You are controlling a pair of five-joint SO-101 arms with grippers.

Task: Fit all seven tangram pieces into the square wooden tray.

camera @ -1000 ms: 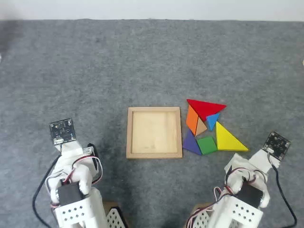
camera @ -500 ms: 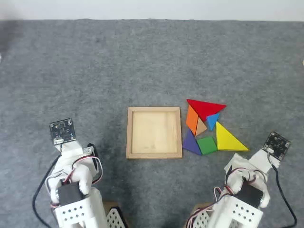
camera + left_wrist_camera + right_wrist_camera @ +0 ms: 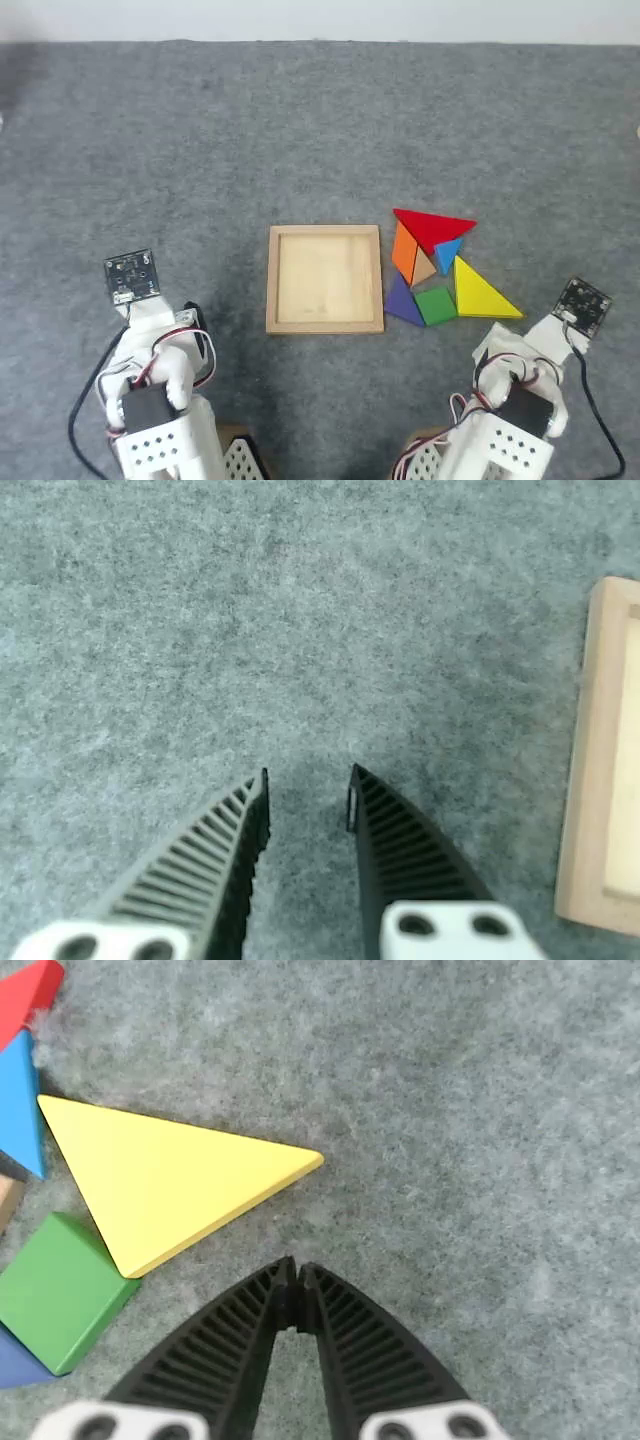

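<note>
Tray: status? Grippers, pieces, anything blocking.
Left gripper open over bare mat by the tray. Right gripper shut, empty, near the yellow triangle. Tray empty; all seven pieces clustered beside it. Nothing in the way.

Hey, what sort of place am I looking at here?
Likely a tabletop robot test bench: a grey felt-like tabletop, left arm and right arm side by side, and a wooden tray with tangram pieces staged beside it.

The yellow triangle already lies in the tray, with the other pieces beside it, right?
No. The yellow triangle lies outside the tray, next to the other pieces beside it; the high view shows this.
</note>
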